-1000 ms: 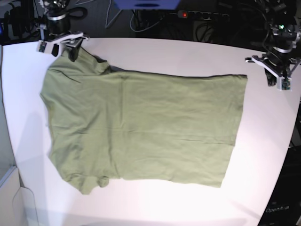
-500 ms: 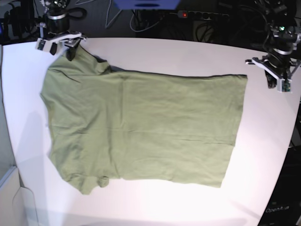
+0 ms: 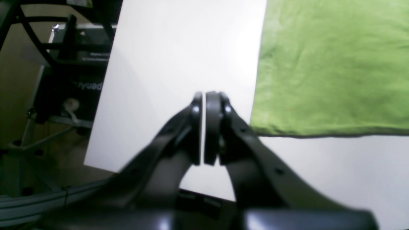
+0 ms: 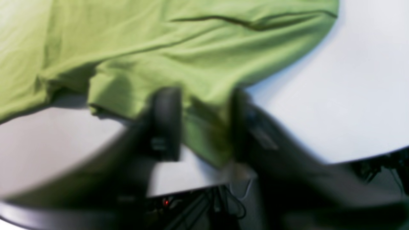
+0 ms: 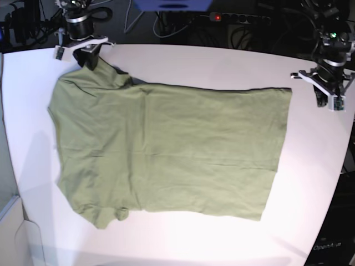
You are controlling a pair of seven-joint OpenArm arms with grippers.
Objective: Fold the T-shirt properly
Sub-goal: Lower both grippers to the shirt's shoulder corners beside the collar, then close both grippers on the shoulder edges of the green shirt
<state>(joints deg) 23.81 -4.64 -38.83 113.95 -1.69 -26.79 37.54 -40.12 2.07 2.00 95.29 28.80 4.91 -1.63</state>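
Olive-green cotton: one T-shirt spread flat across the white tabletop, two grippers at its far corners.

A dark clutter of cables lies beyond the far edge; nothing rests on the cloth. The right gripper, at the far left, straddles a sleeve, cloth between its jaws, though blur hides whether it clamps. The left gripper, at the far right, is clenched on nothing, just beside the hem.

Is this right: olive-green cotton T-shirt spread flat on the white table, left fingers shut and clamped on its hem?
Not quite. The left fingers are shut but hold nothing: the left wrist view shows them over bare white table, beside the olive-green cotton T-shirt, not on its hem.
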